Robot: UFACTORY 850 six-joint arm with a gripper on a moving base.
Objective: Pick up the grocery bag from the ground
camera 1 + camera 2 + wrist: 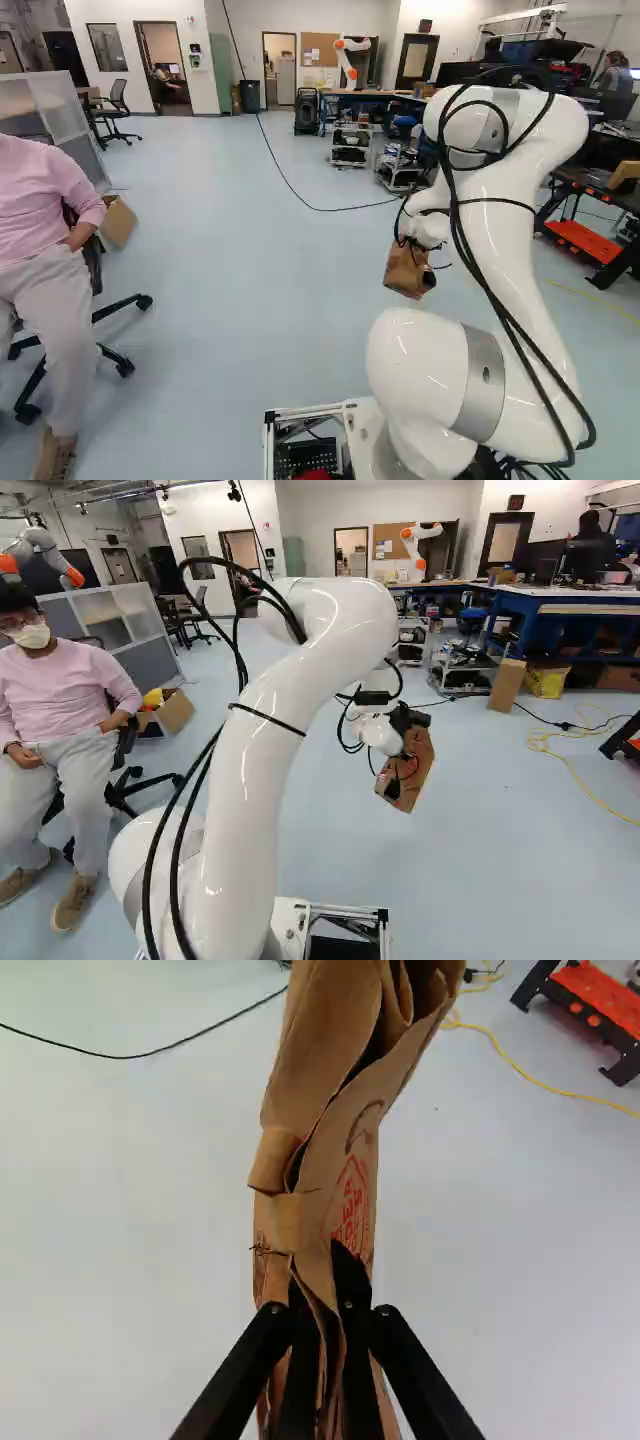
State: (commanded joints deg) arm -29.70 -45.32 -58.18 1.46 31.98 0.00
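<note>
Brown paper, 1 grocery bag point(418, 752), marked in red, creased and folded along its length. Location: off the floor, held in my gripper point(404, 718), toward 4 o'clock from the centre of the right base view and between 3 and 4 o'clock in the left base view. The bag is tilted there.

Black, 2 fingers point(405, 1350), closed on the paper from both sides. Seen from the wrist, taking the way my gripper point(320, 1310) points as 12 o'clock, a long part of the bag reaches toward 12, its layered edges parted at the far end.

White, 1 arm point(265, 720), mine, extended ahead of the base, dark cables strapped along it.

Floor entries: 1 black cable point(140, 1057), across the floor at 11 o'clock from the gripper; 1 yellow cord point(520, 1073), at 1 o'clock; 1 orange-red object in a black frame point(598, 995), between 1 and 2 o'clock, beyond the cord. Cardboard, 1 box point(175, 715), at 9 o'clock in the right base view.

Background entries: 1 blue-framed workbench point(570, 608), between 2 and 3 o'clock in that view; 1 other robot point(415, 548), white and orange, at 1 o'clock.
</note>
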